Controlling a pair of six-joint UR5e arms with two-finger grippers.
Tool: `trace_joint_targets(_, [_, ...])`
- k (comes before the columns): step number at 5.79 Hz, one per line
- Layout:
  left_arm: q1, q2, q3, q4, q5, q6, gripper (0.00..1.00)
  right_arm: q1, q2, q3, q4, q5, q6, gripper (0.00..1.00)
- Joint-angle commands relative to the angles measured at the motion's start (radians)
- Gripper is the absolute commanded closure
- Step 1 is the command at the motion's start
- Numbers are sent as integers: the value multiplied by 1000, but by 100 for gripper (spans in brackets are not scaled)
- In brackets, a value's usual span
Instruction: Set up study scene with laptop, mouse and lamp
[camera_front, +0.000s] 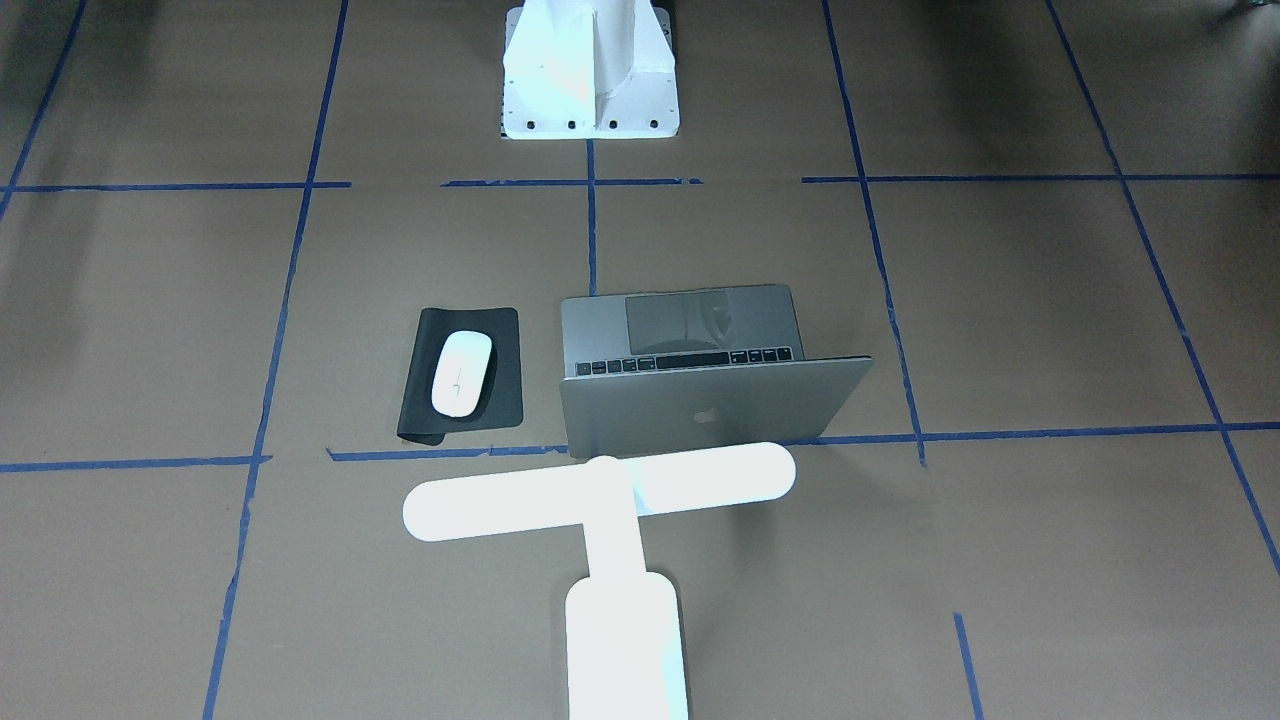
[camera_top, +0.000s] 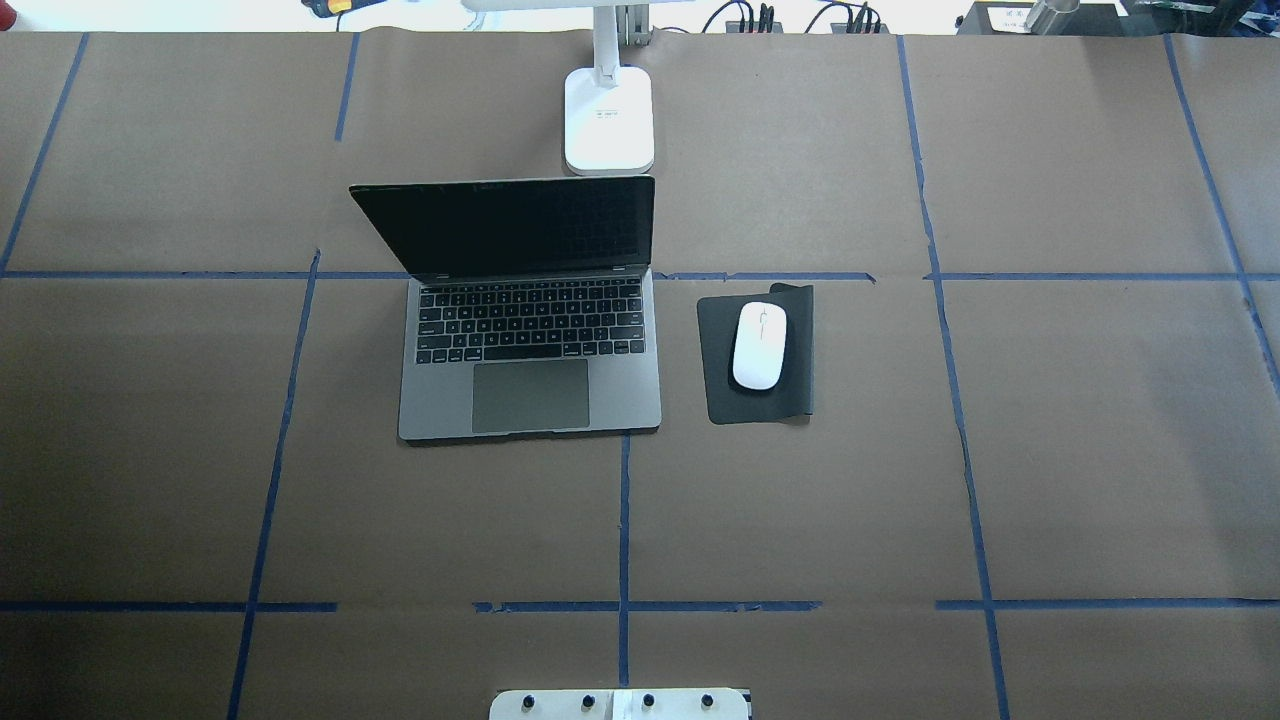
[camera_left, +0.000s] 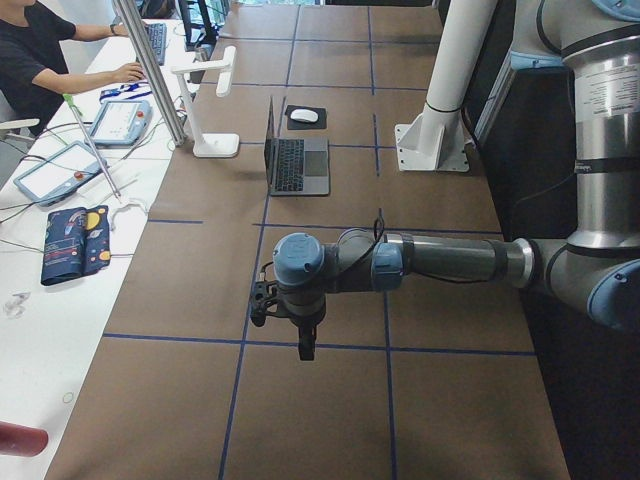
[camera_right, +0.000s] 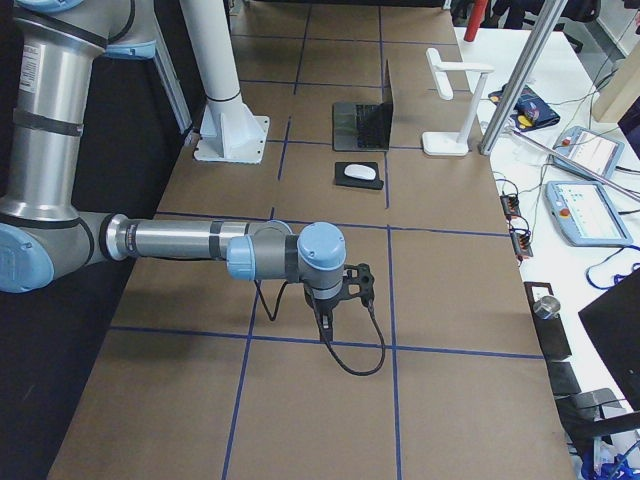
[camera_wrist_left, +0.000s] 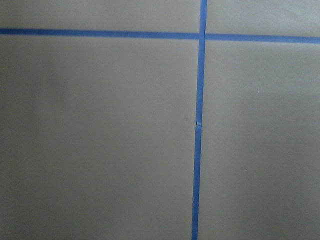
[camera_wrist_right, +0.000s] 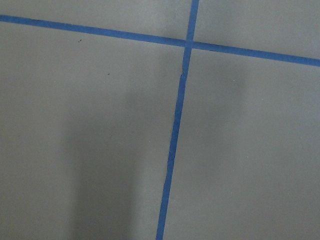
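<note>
The grey laptop (camera_top: 530, 330) stands open at the table's middle, its screen facing the robot and its apple-logo lid (camera_front: 700, 400) facing away. The white mouse (camera_top: 759, 345) lies on a black mat (camera_top: 790, 400) just right of the laptop. The white T-shaped lamp (camera_top: 609, 120) stands behind the laptop at the far edge, its bar (camera_front: 600, 490) above its base. My left gripper (camera_left: 307, 345) hangs over the table's left end, far from these things. My right gripper (camera_right: 325, 322) hangs over the right end. I cannot tell whether either is open. Both wrist views show only paper and tape.
The white bolt-holed pedestal (camera_front: 590, 70) stands at the robot's side of the table. Blue tape lines (camera_top: 623, 520) grid the brown paper cover. An operator (camera_left: 40, 50) sits at a side bench with tablets beyond the far edge. A cable (camera_right: 365, 355) trails under the right wrist.
</note>
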Motion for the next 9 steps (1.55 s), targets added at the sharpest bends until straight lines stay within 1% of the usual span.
trace_joint_targets(1, [2, 11, 18, -24, 3, 2, 0, 3, 21, 39, -59, -3, 1, 0])
trace_joint_targets(2, [2, 10, 21, -22, 6, 1, 0, 3, 35, 34, -102, -3, 1, 0])
trace_joint_targets(3, [4, 16, 12, -11, 8, 1, 0, 5, 27, 36, -102, -2, 1, 0])
trace_joint_targets(4, [4, 10, 15, -10, 52, 5, 0, 5, 23, 37, -102, -2, -1, 0])
trace_joint_targets(6, [5, 6, 10, -10, 57, 5, 0, 6, 9, 42, -98, 8, -1, 0])
trace_joint_targets(7, [25, 8, 16, -10, 58, 8, 0, 5, 7, 42, -98, 8, -1, 0])
trace_joint_targets(9, [68, 2, -3, -4, 58, 5, 0, 5, 0, 41, -99, 8, -1, 0])
